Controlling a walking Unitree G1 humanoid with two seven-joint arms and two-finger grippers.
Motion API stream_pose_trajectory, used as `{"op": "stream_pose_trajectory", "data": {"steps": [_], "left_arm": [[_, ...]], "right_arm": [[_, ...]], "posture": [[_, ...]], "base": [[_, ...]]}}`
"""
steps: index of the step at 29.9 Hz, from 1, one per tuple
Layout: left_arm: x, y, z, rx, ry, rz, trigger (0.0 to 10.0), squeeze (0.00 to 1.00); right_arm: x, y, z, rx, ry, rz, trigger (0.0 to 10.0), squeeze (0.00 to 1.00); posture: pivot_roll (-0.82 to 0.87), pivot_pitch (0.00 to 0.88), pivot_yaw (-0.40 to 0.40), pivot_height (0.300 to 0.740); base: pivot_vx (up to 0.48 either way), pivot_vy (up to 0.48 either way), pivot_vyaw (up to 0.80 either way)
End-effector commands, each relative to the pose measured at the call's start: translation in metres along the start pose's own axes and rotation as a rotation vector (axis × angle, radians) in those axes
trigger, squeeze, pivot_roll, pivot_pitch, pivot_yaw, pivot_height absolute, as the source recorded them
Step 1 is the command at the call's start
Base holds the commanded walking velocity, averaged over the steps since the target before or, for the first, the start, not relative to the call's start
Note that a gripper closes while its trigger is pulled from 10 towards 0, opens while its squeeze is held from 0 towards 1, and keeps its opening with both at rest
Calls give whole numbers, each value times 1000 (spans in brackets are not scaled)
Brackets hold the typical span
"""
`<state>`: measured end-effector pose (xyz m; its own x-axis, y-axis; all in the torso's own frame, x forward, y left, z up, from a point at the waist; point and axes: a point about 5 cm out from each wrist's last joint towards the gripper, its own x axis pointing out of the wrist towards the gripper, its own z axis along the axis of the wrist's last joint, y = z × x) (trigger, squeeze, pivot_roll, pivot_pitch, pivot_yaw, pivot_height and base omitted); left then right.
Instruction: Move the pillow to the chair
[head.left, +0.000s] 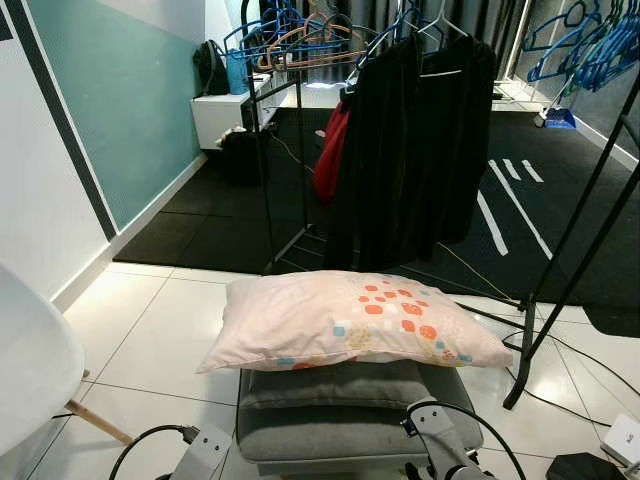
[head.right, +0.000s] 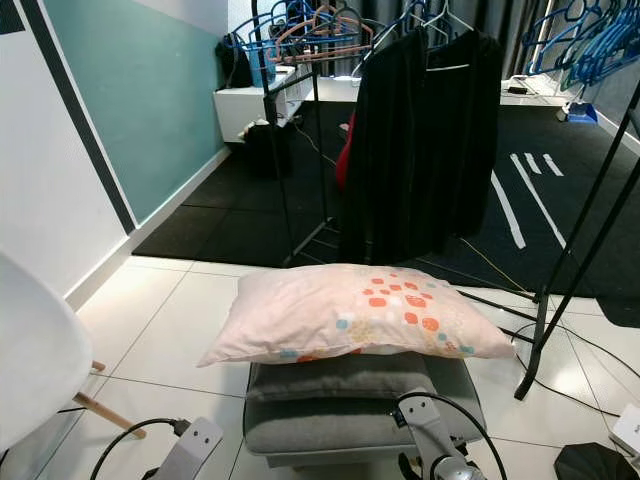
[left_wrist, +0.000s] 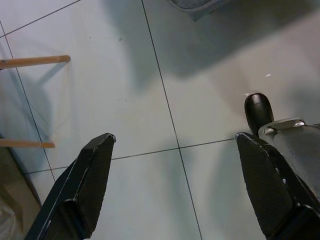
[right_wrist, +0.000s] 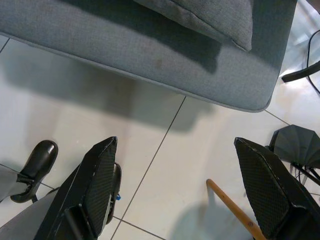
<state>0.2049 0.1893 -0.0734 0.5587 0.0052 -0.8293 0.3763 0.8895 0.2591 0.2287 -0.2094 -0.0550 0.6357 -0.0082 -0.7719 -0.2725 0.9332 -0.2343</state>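
White floor tiles (head.left: 170, 340) run underfoot up to a black mat (head.left: 230, 215) at twelve o'clock, where a clothes rack (head.left: 275, 140) stands hung with dark garments (head.left: 410, 150) and blue hangers (head.left: 270, 30). A teal wall (head.left: 130, 100) closes the room off at ten o'clock.

Dead ahead, close in, sits a low grey stool (head.left: 350, 435) with a grey cushion (head.left: 335, 385) on it, and the pillow (head.left: 350, 320), pale pink with orange and blue squares, lies flat across the top, overhanging on both sides. Nothing touches it. The white chair (head.left: 30, 370) with wooden legs stands at nine o'clock, near the stool but apart from it, its seat bare as far as I can see.

Both arms hang low. The left gripper (left_wrist: 175, 190) points at the tiles with its fingers (left_wrist: 90, 185) spread wide and holding nothing; two wooden chair legs show beyond them. The right gripper (right_wrist: 175, 195) hangs over the floor just short of the stool's front edge, fingers (right_wrist: 95, 190) likewise wide apart and empty.

By my reckoning the job has not started: the pillow is not yet grasped, and the lift, the swing toward nine o'clock and the set-down on the chair all remain.
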Motion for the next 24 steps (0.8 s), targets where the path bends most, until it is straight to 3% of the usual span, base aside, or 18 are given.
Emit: {"op": "stream_pose_trajectory", "data": {"steps": [1,24], "left_arm": [[-1,-1,-7,13,28,-1,10000,0],[-1,-4,-11,22,38,-12,10000,0]], "right_arm": [[-1,0,-4,4,14,2,10000,0],[-1,0,-9,-4,21,-7,10000,0]], "posture": [[-139,0,-13,740],[-125,0,-26,740]], "base": [[0,0,0],[0,0,0]]}}
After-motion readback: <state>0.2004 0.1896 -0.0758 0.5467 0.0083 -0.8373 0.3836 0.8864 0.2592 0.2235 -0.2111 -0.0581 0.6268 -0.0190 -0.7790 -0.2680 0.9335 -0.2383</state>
